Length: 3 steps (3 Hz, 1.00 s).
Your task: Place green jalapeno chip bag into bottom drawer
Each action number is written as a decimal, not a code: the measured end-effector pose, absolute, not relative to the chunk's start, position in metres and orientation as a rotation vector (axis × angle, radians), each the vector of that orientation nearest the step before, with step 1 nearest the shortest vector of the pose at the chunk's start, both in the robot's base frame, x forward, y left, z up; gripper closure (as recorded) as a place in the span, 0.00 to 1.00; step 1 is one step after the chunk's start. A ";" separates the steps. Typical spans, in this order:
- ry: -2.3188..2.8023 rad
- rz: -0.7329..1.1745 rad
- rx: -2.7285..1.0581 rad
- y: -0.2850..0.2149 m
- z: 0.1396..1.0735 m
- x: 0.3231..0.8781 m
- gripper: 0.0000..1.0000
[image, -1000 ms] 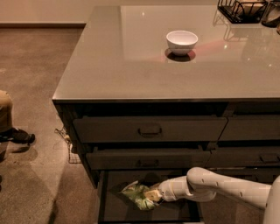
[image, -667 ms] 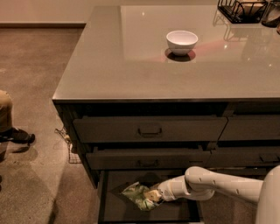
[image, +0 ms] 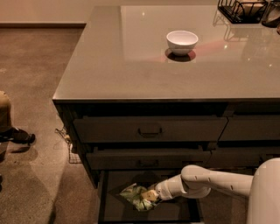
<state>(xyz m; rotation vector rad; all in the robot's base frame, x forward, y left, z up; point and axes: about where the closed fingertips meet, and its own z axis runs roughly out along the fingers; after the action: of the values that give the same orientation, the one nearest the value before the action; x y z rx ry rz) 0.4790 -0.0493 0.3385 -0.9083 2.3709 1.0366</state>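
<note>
The bottom drawer (image: 113, 210) is pulled open below two shut upper drawers with bar handles. The green jalapeno chip bag (image: 134, 195), crumpled and light green, is still at my opening gripper over the drawer's dark floor, left of its middle. My white arm reaches in from the right, low inside the drawer. My gripper (image: 151, 195) is at the bag's right end and touches it.
A white bowl (image: 182, 42) stands on the grey counter (image: 109, 70). A black wire rack (image: 240, 9) is at the far right corner. A person's shoe (image: 19, 136) is on the carpet at the left. A wire object (image: 65, 140) lies by the cabinet's left side.
The arm and the bag have hardly moved. The gripper stays at the bag inside the bottom drawer.
</note>
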 end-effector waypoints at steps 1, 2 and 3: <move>2.368 1.050 -0.924 -0.043 0.337 0.480 0.36; 2.364 1.058 -0.933 -0.039 0.337 0.479 0.11; 2.350 1.056 -0.903 -0.046 0.341 0.476 0.00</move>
<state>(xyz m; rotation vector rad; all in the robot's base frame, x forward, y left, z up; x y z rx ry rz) 0.4761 -0.0458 0.3410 -0.9029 2.3497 1.0561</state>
